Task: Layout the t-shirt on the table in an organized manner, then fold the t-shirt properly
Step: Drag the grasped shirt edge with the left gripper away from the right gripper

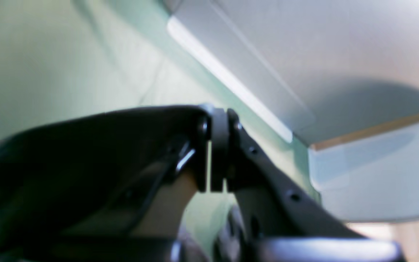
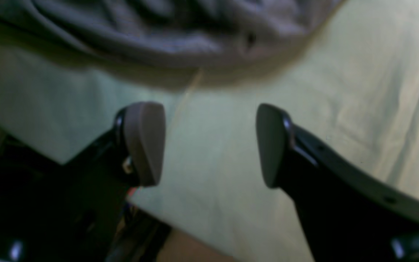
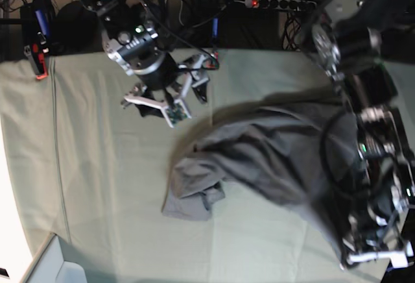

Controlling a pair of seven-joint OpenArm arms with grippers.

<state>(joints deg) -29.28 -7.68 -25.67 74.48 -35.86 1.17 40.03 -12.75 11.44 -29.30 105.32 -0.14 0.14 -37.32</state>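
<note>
The grey t-shirt (image 3: 259,159) lies crumpled on the table (image 3: 97,185), spread from the middle toward the front right corner. My left gripper (image 3: 366,255) is at that corner, where the shirt's edge reaches it. In the left wrist view the left gripper (image 1: 216,145) has its jaws together, with a dark mass like draped cloth over one side. My right gripper (image 3: 162,108) is at the back left, off the shirt. In the right wrist view the right gripper (image 2: 209,145) is open and empty over the green cloth (image 2: 358,72), with the t-shirt (image 2: 180,32) just beyond its fingertips (image 2: 144,143).
A red-black clamp (image 3: 39,62) holds the cloth at the back left edge. Cables and a power strip (image 3: 279,2) lie behind the table. A pale box (image 3: 52,263) stands at the front left corner. A white panel (image 1: 322,54) lies past the table edge.
</note>
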